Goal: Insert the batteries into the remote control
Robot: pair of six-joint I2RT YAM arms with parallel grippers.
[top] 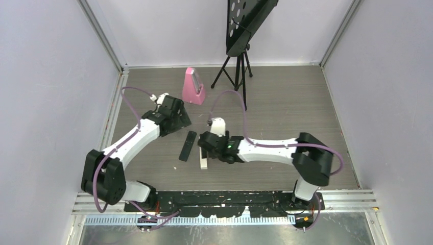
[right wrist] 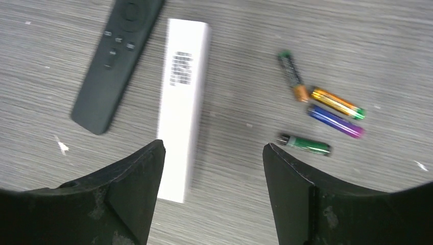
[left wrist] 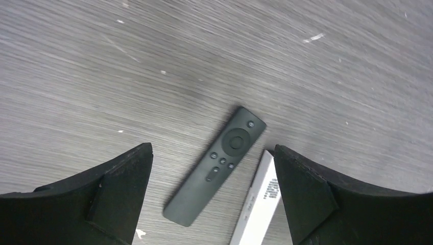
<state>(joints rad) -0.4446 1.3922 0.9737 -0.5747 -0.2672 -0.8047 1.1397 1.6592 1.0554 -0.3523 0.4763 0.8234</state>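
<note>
My left claw (left wrist: 213, 149) hangs spread and empty over the slim flat black remote control (left wrist: 217, 166), which lies buttons-up on the grey wood-grain worktop (left wrist: 76, 61). My right claw (right wrist: 214, 147), likewise spread and empty, hovers over a white rectangular bar (right wrist: 181, 102), beside four small coloured cylindrical batteries (right wrist: 334, 121).
</note>
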